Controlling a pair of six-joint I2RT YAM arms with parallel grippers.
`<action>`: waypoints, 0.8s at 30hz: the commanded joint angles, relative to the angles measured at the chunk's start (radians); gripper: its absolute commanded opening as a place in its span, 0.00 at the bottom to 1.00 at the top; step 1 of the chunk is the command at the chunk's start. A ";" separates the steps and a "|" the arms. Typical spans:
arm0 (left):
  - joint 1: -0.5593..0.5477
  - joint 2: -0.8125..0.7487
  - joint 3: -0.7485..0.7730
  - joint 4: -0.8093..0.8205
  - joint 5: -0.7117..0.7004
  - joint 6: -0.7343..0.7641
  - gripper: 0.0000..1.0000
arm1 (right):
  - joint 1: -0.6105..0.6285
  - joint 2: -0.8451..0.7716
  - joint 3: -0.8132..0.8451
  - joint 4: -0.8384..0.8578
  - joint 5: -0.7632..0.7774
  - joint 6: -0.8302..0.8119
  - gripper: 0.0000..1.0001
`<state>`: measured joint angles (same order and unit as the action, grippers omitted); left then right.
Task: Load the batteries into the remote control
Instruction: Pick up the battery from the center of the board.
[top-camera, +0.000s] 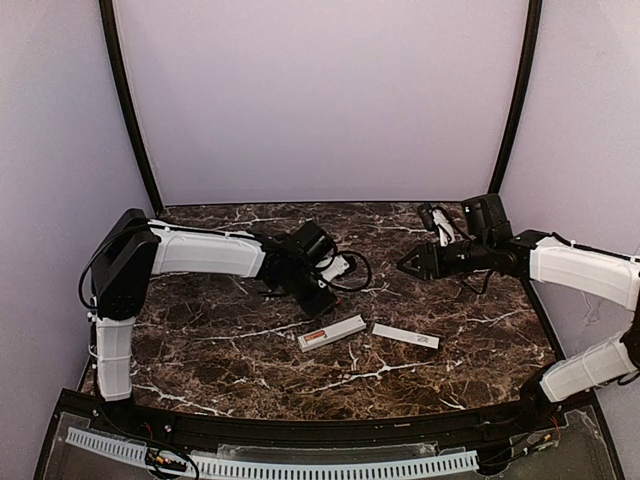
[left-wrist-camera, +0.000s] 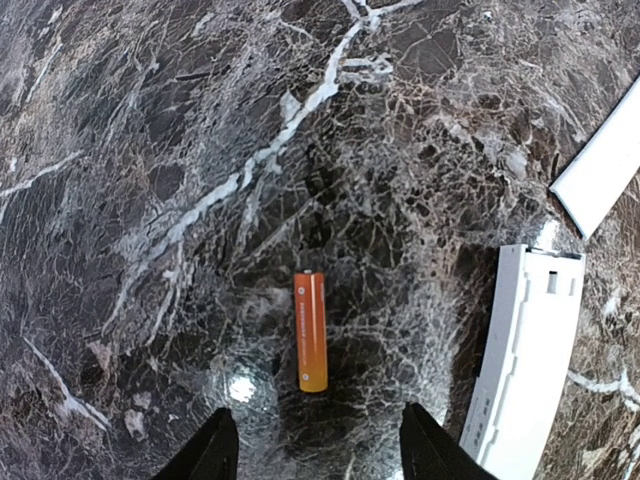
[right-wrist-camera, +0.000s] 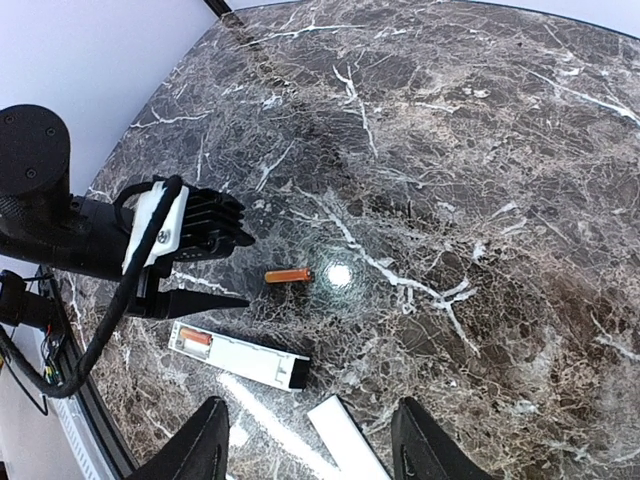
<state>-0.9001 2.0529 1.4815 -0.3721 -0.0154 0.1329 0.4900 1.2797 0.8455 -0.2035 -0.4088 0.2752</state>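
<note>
The white remote control (top-camera: 332, 332) lies on the marble table (top-camera: 220, 370), dark end to the right. One orange battery (right-wrist-camera: 195, 340) sits in its recess at the left end (top-camera: 315, 337). The other battery (left-wrist-camera: 311, 331) lies loose on the marble just ahead of my left gripper (left-wrist-camera: 320, 455), which is open and empty and hovers low beside the remote (left-wrist-camera: 525, 360). The right wrist view shows that loose battery (right-wrist-camera: 288, 275) just beyond the remote (right-wrist-camera: 240, 357). My right gripper (right-wrist-camera: 310, 425) is open, empty and raised at the right (top-camera: 405, 266).
A thin flat white cover strip (top-camera: 405, 336) lies just right of the remote, and shows in the left wrist view (left-wrist-camera: 605, 170) and the right wrist view (right-wrist-camera: 345, 440). Lilac walls and two dark poles (top-camera: 130, 110) enclose the table. A cable loops by the left wrist (top-camera: 355, 275).
</note>
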 joint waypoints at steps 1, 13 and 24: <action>0.011 0.029 0.078 -0.111 0.012 0.016 0.56 | -0.020 0.005 -0.026 0.064 -0.066 0.002 0.53; 0.027 0.130 0.186 -0.148 0.049 0.030 0.43 | -0.034 0.030 -0.026 0.085 -0.096 -0.004 0.49; 0.028 0.233 0.305 -0.214 0.102 0.027 0.29 | -0.056 0.017 -0.045 0.083 -0.083 -0.002 0.47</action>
<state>-0.8780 2.2570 1.7374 -0.5156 0.0547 0.1543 0.4488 1.3094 0.8207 -0.1486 -0.4950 0.2741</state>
